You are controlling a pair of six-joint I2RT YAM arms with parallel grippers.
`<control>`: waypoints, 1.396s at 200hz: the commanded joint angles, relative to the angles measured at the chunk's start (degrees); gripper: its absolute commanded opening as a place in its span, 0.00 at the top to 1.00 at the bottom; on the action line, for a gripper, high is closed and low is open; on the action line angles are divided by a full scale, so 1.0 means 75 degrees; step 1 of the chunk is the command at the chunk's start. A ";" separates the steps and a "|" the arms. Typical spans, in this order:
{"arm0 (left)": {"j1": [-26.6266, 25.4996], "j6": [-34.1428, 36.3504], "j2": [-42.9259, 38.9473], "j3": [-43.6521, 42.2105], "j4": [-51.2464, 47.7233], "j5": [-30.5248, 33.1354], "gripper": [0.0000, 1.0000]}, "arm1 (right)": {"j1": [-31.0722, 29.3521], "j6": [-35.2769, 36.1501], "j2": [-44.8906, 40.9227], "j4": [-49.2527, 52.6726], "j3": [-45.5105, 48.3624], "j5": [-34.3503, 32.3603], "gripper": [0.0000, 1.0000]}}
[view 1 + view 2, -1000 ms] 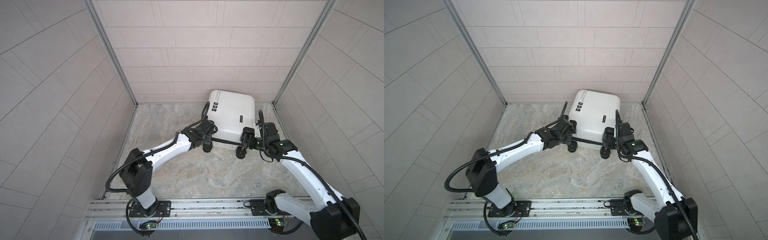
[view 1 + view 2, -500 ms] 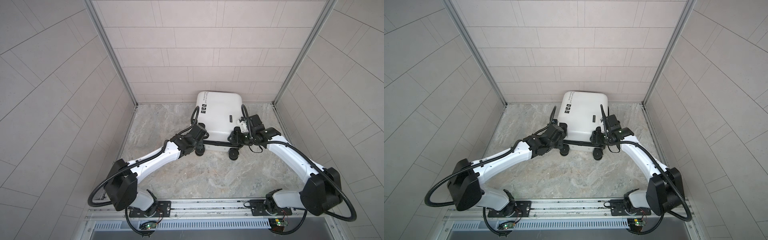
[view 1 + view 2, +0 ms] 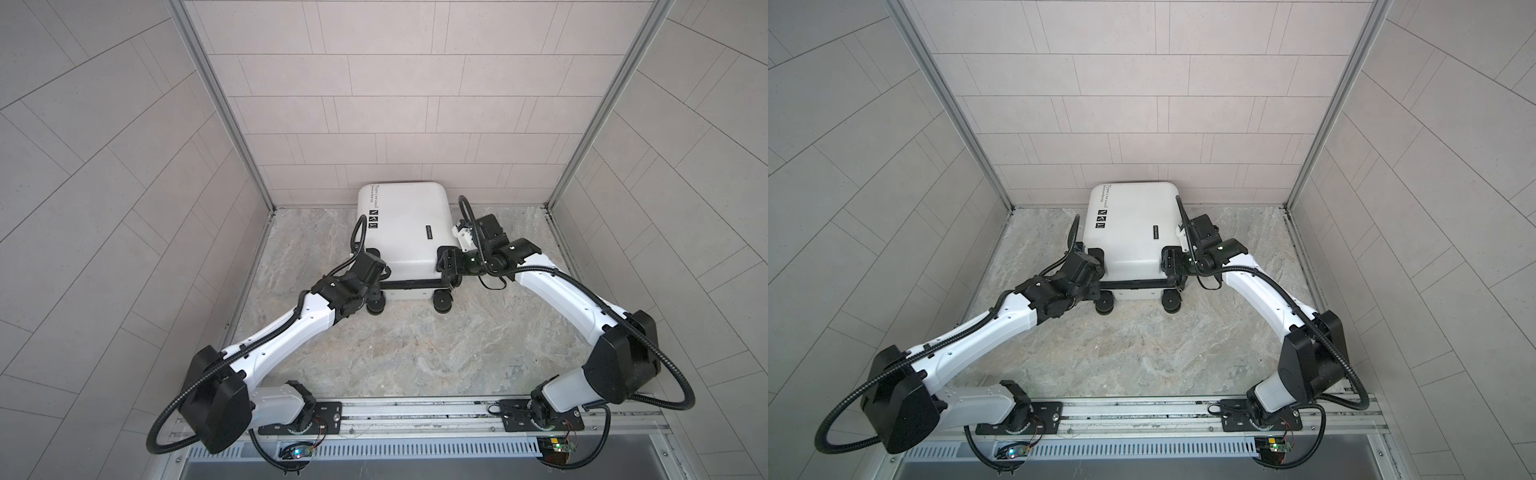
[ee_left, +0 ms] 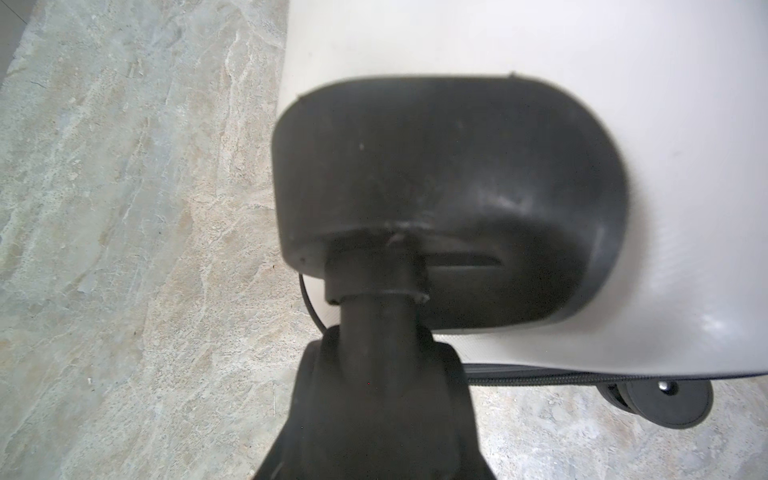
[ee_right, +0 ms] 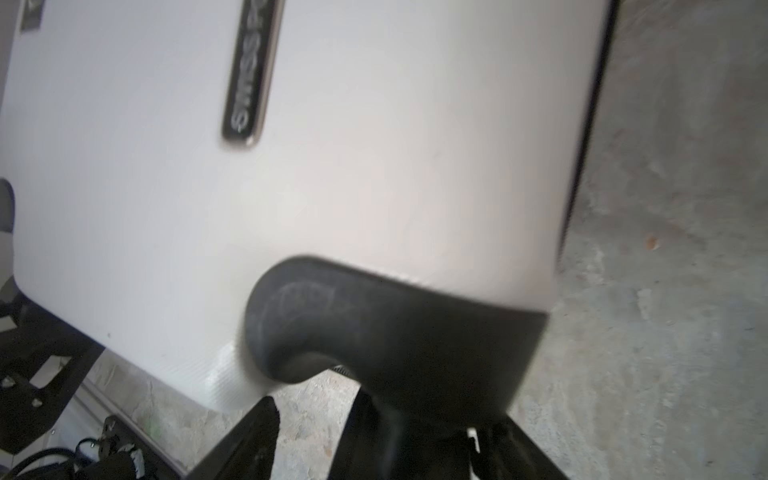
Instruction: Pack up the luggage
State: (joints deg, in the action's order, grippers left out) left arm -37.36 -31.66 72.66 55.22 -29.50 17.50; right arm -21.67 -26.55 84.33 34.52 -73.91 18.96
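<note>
The luggage (image 3: 405, 224) lies closed and flat on the marbled surface (image 3: 415, 357). It is at the back, in the middle, with its far end close by the tiled rear wall (image 3: 395, 124) and its wheels toward the robot. On the left, the left claw (image 3: 372, 269) is clenched on the upper left wheel (image 4: 374, 320); no gap shows there. On the right, the right claw (image 3: 448, 271) stands released around the upper right wheel (image 5: 374, 390), with one finger (image 5: 259, 432) clearly apart from it.

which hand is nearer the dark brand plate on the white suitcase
Right. The right hand is at the white hard-shell suitcase wheel corner nearest the dark brand plate; the left hand is at the other wheel corner.
</note>
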 commanded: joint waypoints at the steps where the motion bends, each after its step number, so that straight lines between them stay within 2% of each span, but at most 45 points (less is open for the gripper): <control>1: 0.0031 0.0258 -0.0470 0.0021 -0.0110 0.0067 1.00 | 0.0481 0.0108 -0.0872 -0.0115 0.0292 -0.0591 0.24; 22: 0.0042 0.0307 -0.0501 0.0010 -0.0153 0.0036 1.00 | 0.1036 0.0047 -0.1549 -0.0262 0.1111 -0.0598 0.25; 45: 0.0059 0.0269 -0.0478 -0.0038 -0.0158 0.0037 1.00 | 0.1703 0.0007 -0.2105 -0.0548 0.2144 -0.0151 0.27; 74: 0.0052 0.0260 -0.0545 -0.0117 -0.0085 0.0034 1.00 | 0.2382 -0.0386 -0.2291 -0.1117 0.3404 0.0991 0.39; 97: 0.0053 0.0249 -0.0583 -0.0132 -0.0075 0.0027 1.00 | 0.2446 -0.1206 -0.2329 -0.2183 0.4423 0.1764 0.47; 133: 0.0068 0.0193 -0.0619 -0.0131 -0.0135 0.0043 1.00 | 0.2415 -0.3306 -0.2552 -0.4671 0.6022 0.2410 0.52; 178: 0.0069 0.0222 -0.0544 -0.0073 -0.0087 -0.0028 1.00 | 0.2076 -0.4104 -0.2455 -0.5669 0.6145 0.2588 0.53; 234: 0.0072 0.0260 -0.0376 -0.0006 -0.0087 -0.0036 1.00 | 0.1343 -0.3841 -0.1567 -0.6291 0.5788 0.2908 0.57; 279: 0.0083 0.0260 -0.0281 0.0009 -0.0075 -0.0068 1.00 | 0.1144 -0.3934 -0.1203 -0.6791 0.5765 0.2991 0.60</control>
State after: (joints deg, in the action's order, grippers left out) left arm -36.77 -31.05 71.57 54.24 -29.02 16.25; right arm -12.60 -55.42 75.18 -12.71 -29.76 40.77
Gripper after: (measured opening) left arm 0.364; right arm 0.402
